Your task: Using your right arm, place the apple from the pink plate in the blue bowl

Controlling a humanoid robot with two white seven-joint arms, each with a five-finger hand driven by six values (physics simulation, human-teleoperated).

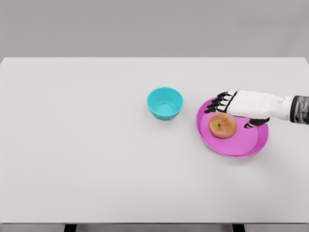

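White tabletop [96,159] carries everything. On the plate [251,145] the apple [222,125] sits ungrasped, with the right hand [236,108] just above it, fingers spread open. Gripping, lifting and dropping it into the bowl [165,103] all remain.

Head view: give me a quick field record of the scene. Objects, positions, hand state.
table: white
bowl: blue, upright, nothing visible inside, left of the plate, apart from it
plate: pink, right of centre
apple: on the plate, slightly left of its centre
right hand: over the plate's far side, just behind the apple, fingers spread, holding nothing
contact hand/apple: cannot tell
left arm: not in view
task status: apple not yet picked up
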